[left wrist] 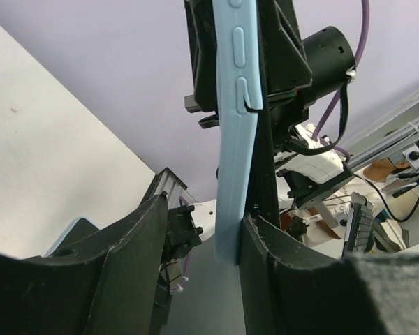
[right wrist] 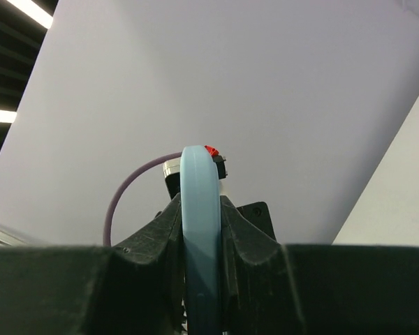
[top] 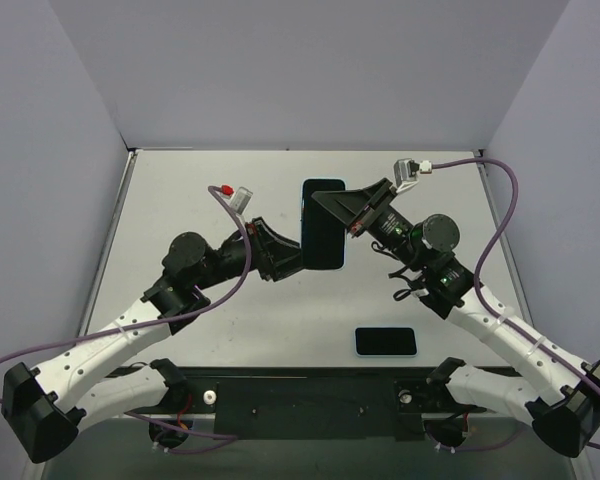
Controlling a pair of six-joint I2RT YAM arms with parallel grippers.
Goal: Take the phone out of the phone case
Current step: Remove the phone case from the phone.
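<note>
The phone case (top: 322, 215) sits at the middle of the table (top: 180, 200), between the two hands. In the top view its long axis runs away from the arm bases toward the far wall, and its broad dark face is turned up to the camera. We cannot tell from that view whether it touches the table or is held above it.

The right hand (top: 325, 202) comes in from the right at the far half of the case. In the right wrist view its fingers (right wrist: 169, 223) are pressed against both sides of the pale blue edge (right wrist: 199, 230), pinching the case. That view shows only this rounded edge; the rest is cut off by the hand's own body.

The left hand (top: 295, 255) meets the near left corner. The left wrist view shows the case edge-on, with its moulded side-button covers (left wrist: 237, 42), which no other view shows. Here the fingers are spread: the case lies against one finger (left wrist: 279, 272), with a clear gap to the other (left wrist: 140, 265).

We cannot make out whether the dark face is a phone screen or the case's own inside.

A second dark slab with a pale rim (top: 386, 341) lies flat near the right arm's base, long axis across the table. We cannot tell what it is.
</note>
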